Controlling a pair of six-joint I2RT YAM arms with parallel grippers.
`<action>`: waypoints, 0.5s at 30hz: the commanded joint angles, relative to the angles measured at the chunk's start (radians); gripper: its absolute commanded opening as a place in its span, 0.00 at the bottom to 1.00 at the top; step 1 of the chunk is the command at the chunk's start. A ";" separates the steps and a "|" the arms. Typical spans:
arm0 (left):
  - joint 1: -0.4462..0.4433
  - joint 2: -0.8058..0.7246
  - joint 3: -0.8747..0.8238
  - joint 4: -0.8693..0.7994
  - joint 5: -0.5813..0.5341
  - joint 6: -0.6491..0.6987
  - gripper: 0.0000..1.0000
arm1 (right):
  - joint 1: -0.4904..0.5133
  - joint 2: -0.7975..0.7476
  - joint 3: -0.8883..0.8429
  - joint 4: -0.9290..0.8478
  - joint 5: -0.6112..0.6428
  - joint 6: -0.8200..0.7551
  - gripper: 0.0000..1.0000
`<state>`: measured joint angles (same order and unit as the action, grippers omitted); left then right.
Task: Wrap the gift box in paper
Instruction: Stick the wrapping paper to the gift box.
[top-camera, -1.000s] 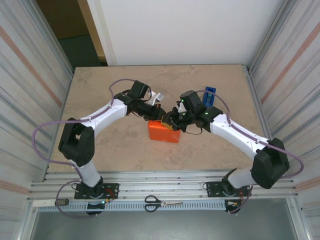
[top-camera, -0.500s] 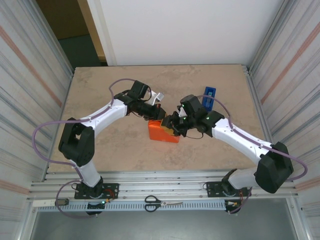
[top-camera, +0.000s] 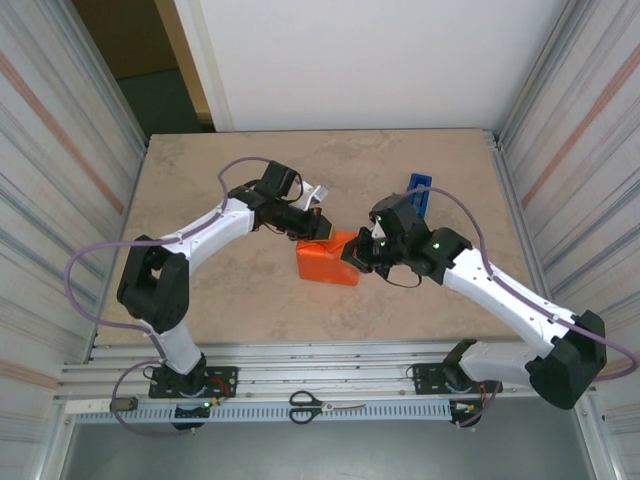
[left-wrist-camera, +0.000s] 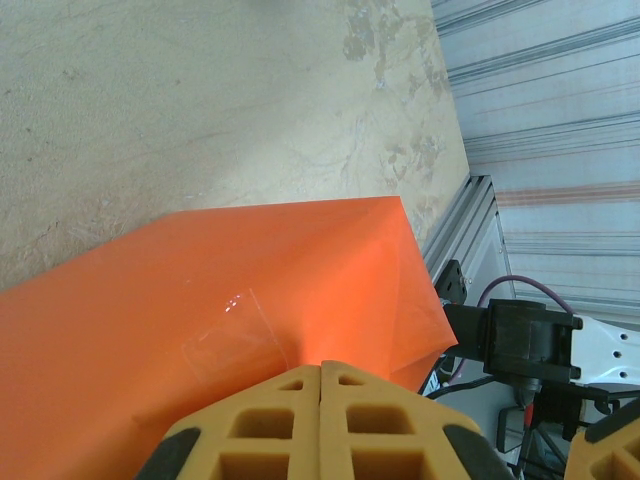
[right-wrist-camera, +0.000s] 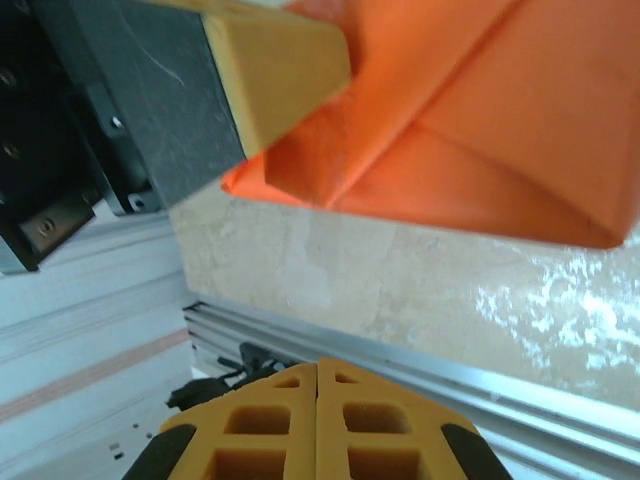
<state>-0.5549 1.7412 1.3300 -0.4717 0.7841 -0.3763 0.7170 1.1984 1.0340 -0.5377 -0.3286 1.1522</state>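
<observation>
- Most of the wrapping looks done to us: the paper (top-camera: 326, 265) covers the gift box on every side we see. The parcel sits near the middle of the surface (top-camera: 220, 300), between the two arms.
- One strip of clear tape (left-wrist-camera: 235, 335) lies on the paper's top face, so we judge the main seam closed.
- At the parcel's top the paper is folded into a pointed flap (right-wrist-camera: 450, 150) that juts out. We see no tape on it, so we judge this part unfinished.
- The left pincer (top-camera: 320, 228) is fully closed with nothing between its fingers. Its tips are down at the far top edge of the parcel, where it seems to pin the paper.
- The right pincer (top-camera: 352, 256) is closed too and empty, just beside the parcel's right end and apart from the flap.
- What is left, we think, is to flatten and tape that flap; the blue tape dispenser (top-camera: 420, 190) stands near, behind the right arm. The left end we cannot judge.
</observation>
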 joint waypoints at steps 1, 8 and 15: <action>-0.031 0.066 -0.058 -0.102 -0.042 0.027 0.00 | -0.023 0.055 0.021 0.104 0.024 -0.039 0.00; -0.031 0.069 -0.060 -0.100 -0.040 0.027 0.00 | -0.027 0.151 0.033 0.214 -0.034 -0.058 0.00; -0.031 0.067 -0.061 -0.094 -0.035 0.025 0.00 | -0.025 0.165 -0.030 0.222 -0.077 -0.077 0.00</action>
<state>-0.5549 1.7412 1.3293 -0.4698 0.7849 -0.3698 0.6868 1.3556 1.0222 -0.3248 -0.3706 1.1114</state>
